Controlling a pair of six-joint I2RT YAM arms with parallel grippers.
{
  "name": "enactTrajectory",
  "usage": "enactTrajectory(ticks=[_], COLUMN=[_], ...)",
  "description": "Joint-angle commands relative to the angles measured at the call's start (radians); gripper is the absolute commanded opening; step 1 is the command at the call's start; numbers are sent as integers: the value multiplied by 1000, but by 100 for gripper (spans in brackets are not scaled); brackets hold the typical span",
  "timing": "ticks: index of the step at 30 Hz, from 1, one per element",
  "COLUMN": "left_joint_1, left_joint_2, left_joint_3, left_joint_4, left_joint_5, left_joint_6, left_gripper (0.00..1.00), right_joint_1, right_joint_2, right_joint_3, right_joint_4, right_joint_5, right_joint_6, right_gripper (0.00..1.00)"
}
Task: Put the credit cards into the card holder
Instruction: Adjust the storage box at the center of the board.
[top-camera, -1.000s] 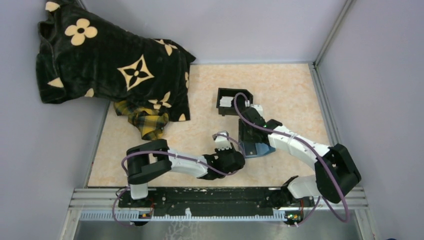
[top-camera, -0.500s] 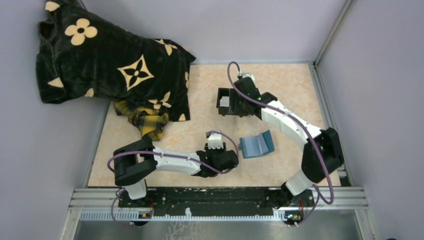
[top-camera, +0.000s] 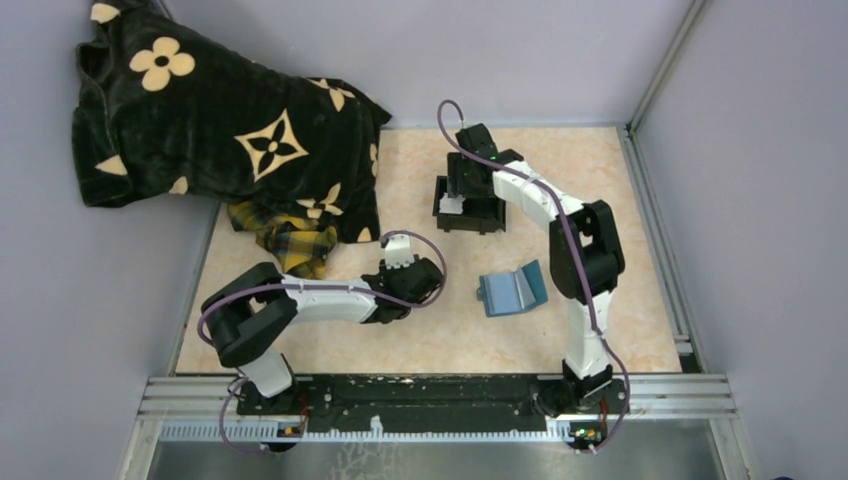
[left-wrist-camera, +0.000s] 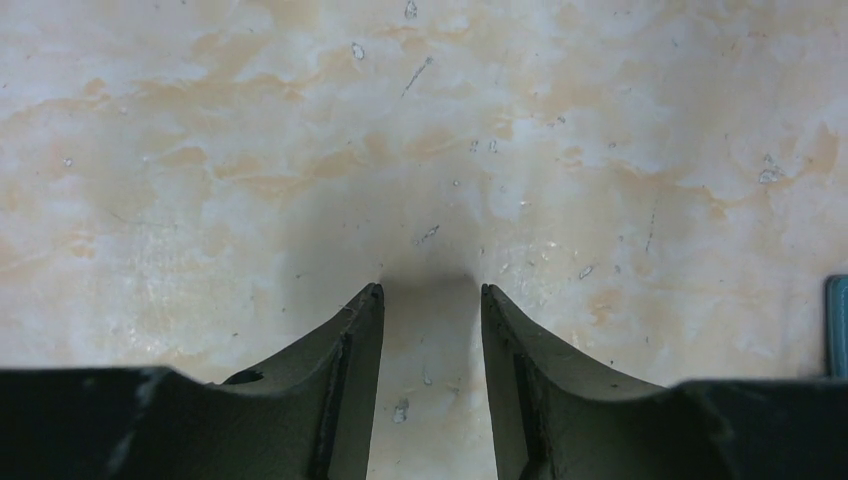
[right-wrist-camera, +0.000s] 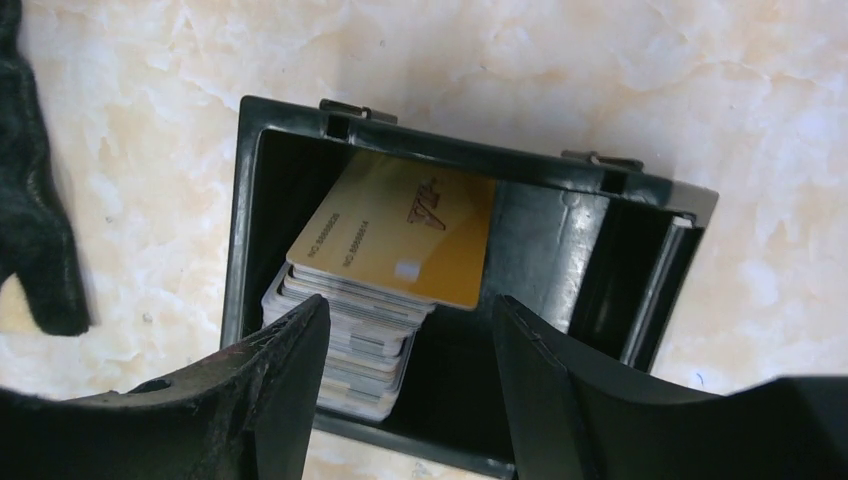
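Over the black box (right-wrist-camera: 560, 230) the right gripper (right-wrist-camera: 410, 305) gapes empty above the credit cards (right-wrist-camera: 390, 240), likely starting a pick: next, lower and pinch the top one.

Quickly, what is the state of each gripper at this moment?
Left gripper: open, empty.
Right gripper: open, empty, over the credit cards in the black box.

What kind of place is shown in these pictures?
Probably a robot lab test cell: plain walls enclose a marbled table, the left arm and right arm are bolted to a metal rail, and a black box holds cards.
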Motion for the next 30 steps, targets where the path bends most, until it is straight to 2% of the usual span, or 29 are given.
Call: enactTrajectory(ticks=[1,7,12,19,26,30], left_joint_1=[28,51,75,157,225,245], left_joint_2=[-20,-15,-1,111,299,365], left_joint_3=[-16,-29,-32,132,394,468], left_joint_4=[72,86,113,178,157,155], left_joint_5=[57,80,118,163,205,216], left_joint_6=[62,69,55,114,162,160], left_gripper=[47,47,47,44,37,34], right_joint_1=[-8,-34,-40,-40,-45,-49], right_joint_2=[36,68,38,-99,-156,-159], right_joint_3=[99,153,123,-14,-105,-164], right_joint_4=[30,23,36,122,129,143], right_joint_5=[-19,-81,-75,-2,104,93], right_joint_6=[-57,-91,-114,-134,-141,-124], right_gripper=[61,61,61,59,49,36])
